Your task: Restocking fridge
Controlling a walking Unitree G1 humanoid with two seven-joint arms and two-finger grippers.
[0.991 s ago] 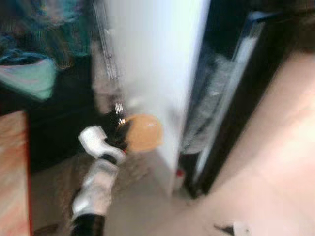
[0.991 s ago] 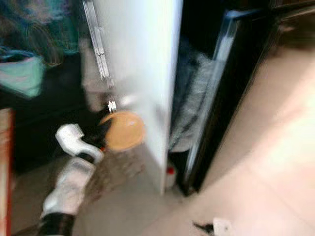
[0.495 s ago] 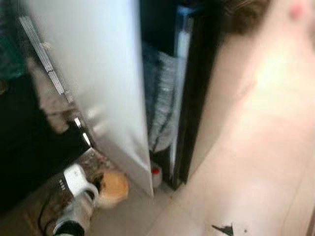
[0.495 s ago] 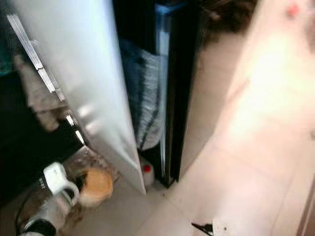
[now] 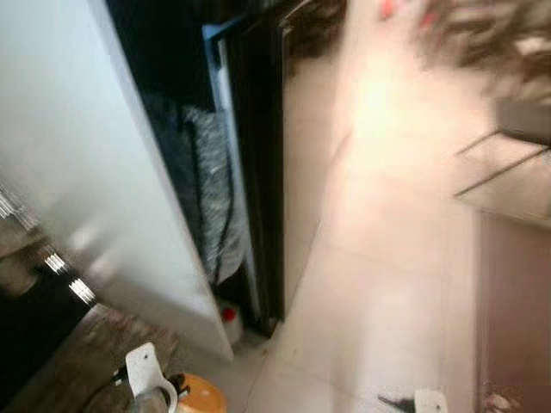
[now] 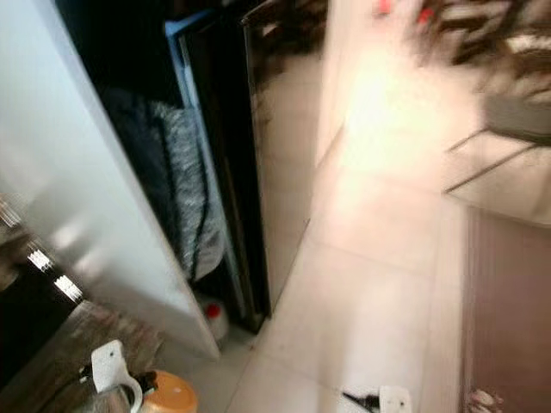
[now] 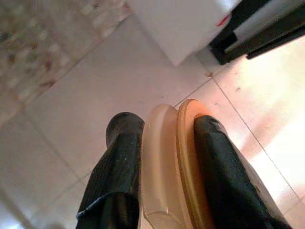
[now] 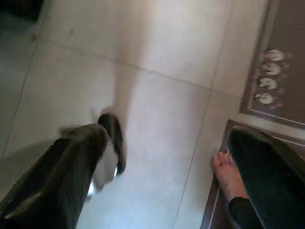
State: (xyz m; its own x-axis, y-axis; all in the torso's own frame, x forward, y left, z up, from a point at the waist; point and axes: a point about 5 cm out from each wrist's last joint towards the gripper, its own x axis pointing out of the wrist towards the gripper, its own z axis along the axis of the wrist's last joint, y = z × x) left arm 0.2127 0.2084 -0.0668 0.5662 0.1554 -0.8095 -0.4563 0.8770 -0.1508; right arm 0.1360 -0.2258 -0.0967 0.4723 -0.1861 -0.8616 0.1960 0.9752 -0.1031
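Observation:
My left gripper [image 7: 167,125] is shut on a round, pale tub with an orange lid [image 7: 183,157], one black finger on each face. It hangs low over the tiled floor, and the tub [image 5: 202,397] shows at the lower left of the eye views, close to the fridge's white panel [image 5: 77,172]. Beside that panel a dark glossy door [image 5: 258,163] stands ajar, with a dim gap [image 5: 202,198] of grey shapes between them. My right gripper [image 8: 169,138] hangs open above the floor, with nothing between its fingers.
A small red-capped bottle [image 5: 228,316] stands on the floor at the foot of the gap. The small black-and-white shape over the pale tiles is part of my right gripper. A person's bare foot [image 8: 228,174] rests on a dark patterned mat [image 8: 276,71] by my right gripper.
The camera has swung right, so the fridge sits further left and more tiled floor shows. The left gripper with the tub has sunk to the picture's bottom edge.

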